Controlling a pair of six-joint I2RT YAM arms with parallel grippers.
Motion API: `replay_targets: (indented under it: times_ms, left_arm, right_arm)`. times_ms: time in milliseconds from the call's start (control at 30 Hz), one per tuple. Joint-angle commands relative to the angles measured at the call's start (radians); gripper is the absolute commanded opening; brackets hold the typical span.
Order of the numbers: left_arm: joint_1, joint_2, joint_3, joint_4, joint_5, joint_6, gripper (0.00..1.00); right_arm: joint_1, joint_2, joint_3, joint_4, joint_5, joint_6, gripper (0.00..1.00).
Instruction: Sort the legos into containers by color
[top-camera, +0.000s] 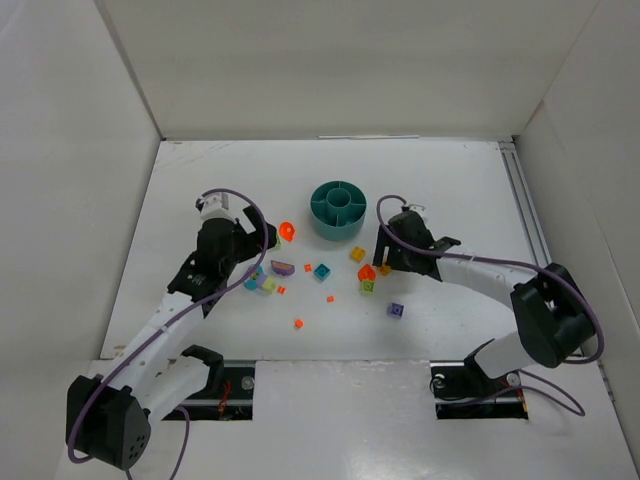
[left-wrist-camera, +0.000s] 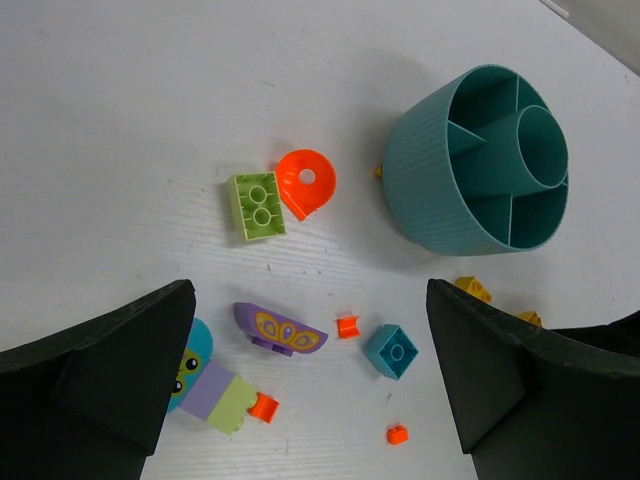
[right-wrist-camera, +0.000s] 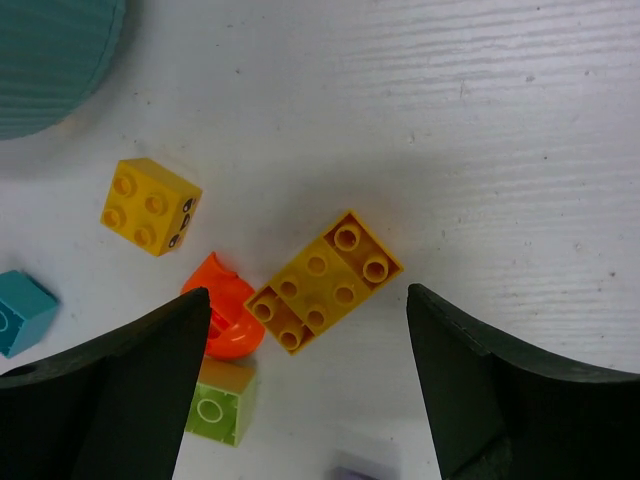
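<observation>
The round teal dish (top-camera: 338, 210) stands at mid-table; its compartments look empty in the left wrist view (left-wrist-camera: 480, 160). My left gripper (top-camera: 262, 243) is open and empty (left-wrist-camera: 310, 292) above a purple butterfly piece (left-wrist-camera: 280, 328), a teal brick (left-wrist-camera: 390, 350) and small orange bits (left-wrist-camera: 347, 325). A lime brick (left-wrist-camera: 258, 205) and an orange round piece (left-wrist-camera: 305, 180) lie beyond. My right gripper (top-camera: 385, 262) is open (right-wrist-camera: 308, 300) over a yellow brick (right-wrist-camera: 323, 282), which lies on the table touching an orange curved piece (right-wrist-camera: 225, 310).
A small yellow brick (right-wrist-camera: 150, 205) lies near the dish wall (right-wrist-camera: 50, 60). A purple brick (top-camera: 396, 310) and orange bits (top-camera: 298, 323) lie nearer the arm bases. A teal-purple-lime stack (left-wrist-camera: 210, 385) lies by my left finger. White walls enclose the table; a rail (top-camera: 525, 200) runs along the right.
</observation>
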Motion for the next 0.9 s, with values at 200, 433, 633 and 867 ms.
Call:
replay_targets:
  times_ms: [200,433,633,867]
  left_arm:
    - [-0.004,0.033,0.013,0.03,0.018,0.002,1.0]
    - [-0.004,0.042,0.003,0.041,0.009,0.002,1.0]
    - [-0.004,0.042,0.003,0.041,0.009,0.002,1.0]
    - [-0.004,0.042,0.003,0.041,0.009,0.002,1.0]
  right_arm:
    - [0.001,-0.02,-0.014,0.005,0.045,0.149,0.82]
    - [0.001,0.061,-0.005,0.014,0.016,0.169,0.8]
    - [0.001,0.142,0.038,0.023,0.025,0.179,0.73]
    - [0.001,0.164,0.059,-0.012,0.062,0.179,0.59]
